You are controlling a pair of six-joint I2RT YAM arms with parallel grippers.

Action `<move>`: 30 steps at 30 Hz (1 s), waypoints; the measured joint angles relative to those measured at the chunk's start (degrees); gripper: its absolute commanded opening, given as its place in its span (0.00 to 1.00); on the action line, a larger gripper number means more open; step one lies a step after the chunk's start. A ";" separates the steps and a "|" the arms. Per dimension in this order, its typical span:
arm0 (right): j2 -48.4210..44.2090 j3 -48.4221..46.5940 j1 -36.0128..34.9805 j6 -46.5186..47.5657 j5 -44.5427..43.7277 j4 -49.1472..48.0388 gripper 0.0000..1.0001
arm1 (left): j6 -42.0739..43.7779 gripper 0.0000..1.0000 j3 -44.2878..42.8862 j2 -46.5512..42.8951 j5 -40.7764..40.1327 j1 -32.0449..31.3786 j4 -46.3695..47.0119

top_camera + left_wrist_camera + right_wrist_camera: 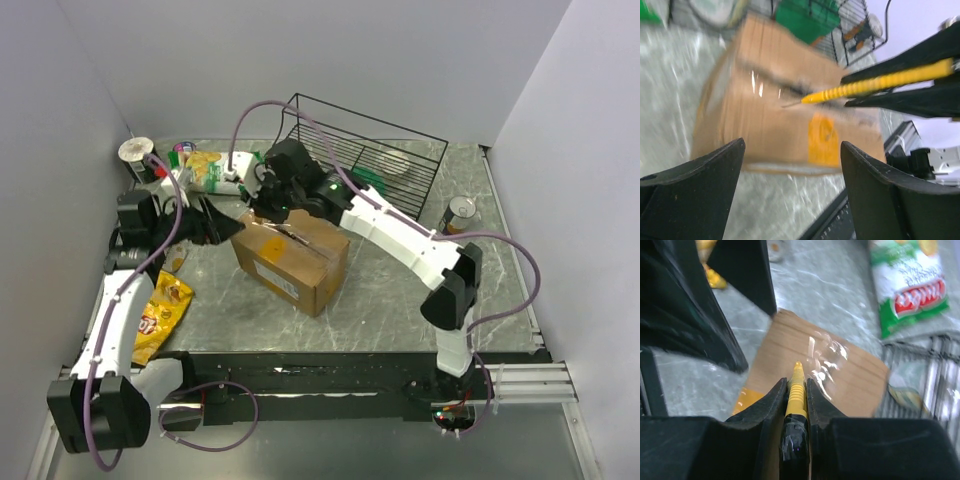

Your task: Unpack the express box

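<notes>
ringing express box [290, 262]: wire basket [432, 180], left pincer [791, 146] released, right pincer [796, 383] clenching yellow tool [796, 401]

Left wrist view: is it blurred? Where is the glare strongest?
Left wrist view: the express box is smeared by motion blur, the left pincer looks sharp. Right wrist view: strongest glare, on the box's clear tape. Top view: evenly lit, sharp.
</notes>
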State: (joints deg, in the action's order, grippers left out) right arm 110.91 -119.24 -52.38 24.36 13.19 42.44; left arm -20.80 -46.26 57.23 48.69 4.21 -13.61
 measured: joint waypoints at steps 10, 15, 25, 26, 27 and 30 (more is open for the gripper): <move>-17.33 10.08 1.68 -7.58 -17.46 -2.86 0.00 | 4.00 0.78 -9.97 14.40 -2.62 0.00 2.12; -25.94 17.38 3.69 -10.21 -23.98 0.96 0.00 | 4.59 0.78 -12.79 21.40 -4.17 0.13 0.55; -36.96 35.95 9.33 -11.30 -24.94 12.37 0.00 | 1.01 0.77 -6.47 18.51 0.00 0.17 1.70; -37.05 37.07 9.60 -11.50 -23.65 13.14 0.00 | 0.28 0.77 -5.44 17.94 0.48 0.17 1.79; -36.92 38.01 9.66 -11.67 -22.29 13.60 0.00 | -0.09 0.77 -4.57 17.38 0.98 0.17 1.79; -34.71 38.60 9.55 -12.15 -18.21 13.73 0.00 | -0.07 0.77 -3.50 15.78 1.81 0.33 1.51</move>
State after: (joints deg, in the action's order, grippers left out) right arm 76.20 -80.64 -42.83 12.21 -5.02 56.16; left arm -20.86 -49.76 73.01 50.50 4.54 -12.10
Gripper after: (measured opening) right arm 0.243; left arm 0.775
